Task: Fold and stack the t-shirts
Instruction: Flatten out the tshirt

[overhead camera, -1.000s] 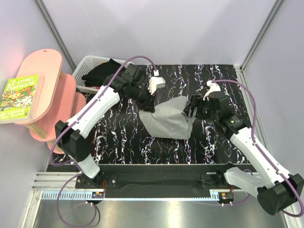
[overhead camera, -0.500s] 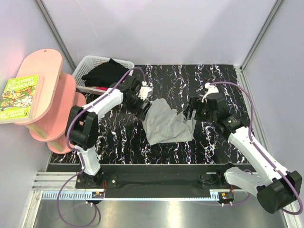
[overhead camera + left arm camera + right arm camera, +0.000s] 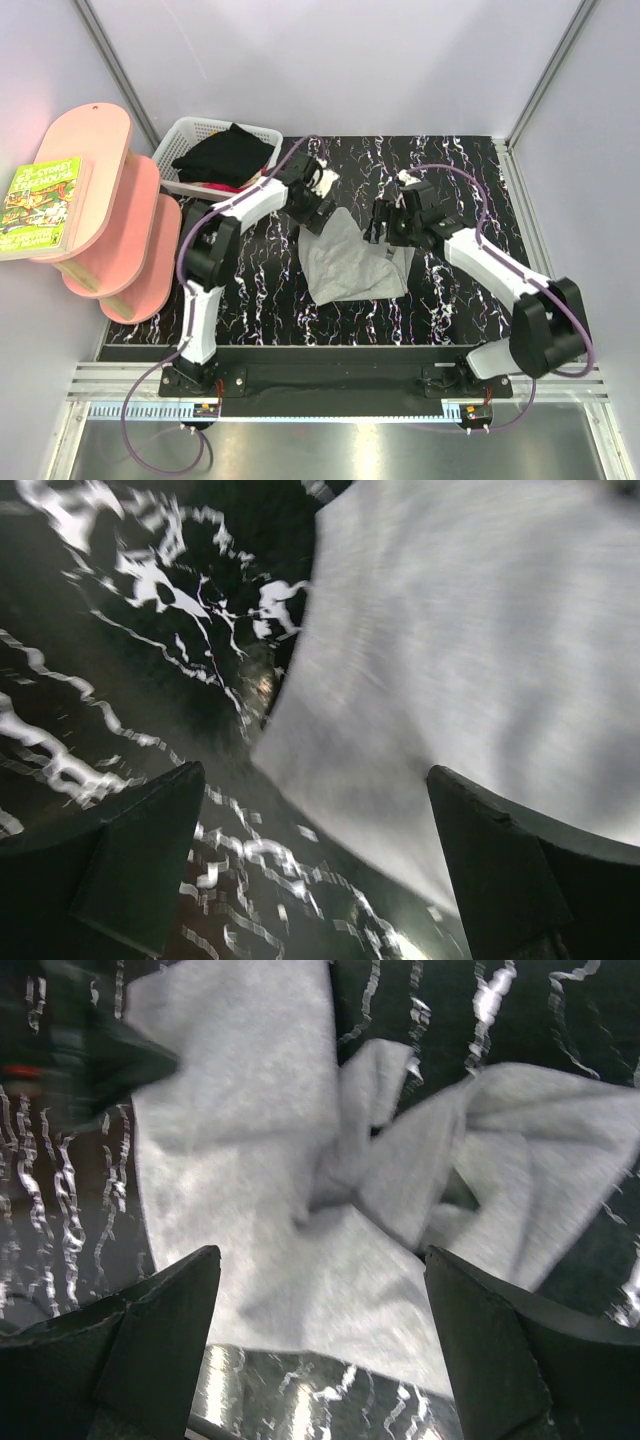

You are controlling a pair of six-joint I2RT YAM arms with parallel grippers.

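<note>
Mid-table on the black white-veined marbled top: crumpled soft light-grey t-shirt. My left gripper and right gripper flank its far edge, both spread, holding nothing. Limp black t-shirt heaped in the white plastic lattice basket, far left.

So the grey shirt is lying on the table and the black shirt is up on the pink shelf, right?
Not quite. The grey shirt does lie on the table, but the black shirt sits in the white basket, not on the pink shelf. The top external view shows it.
</note>
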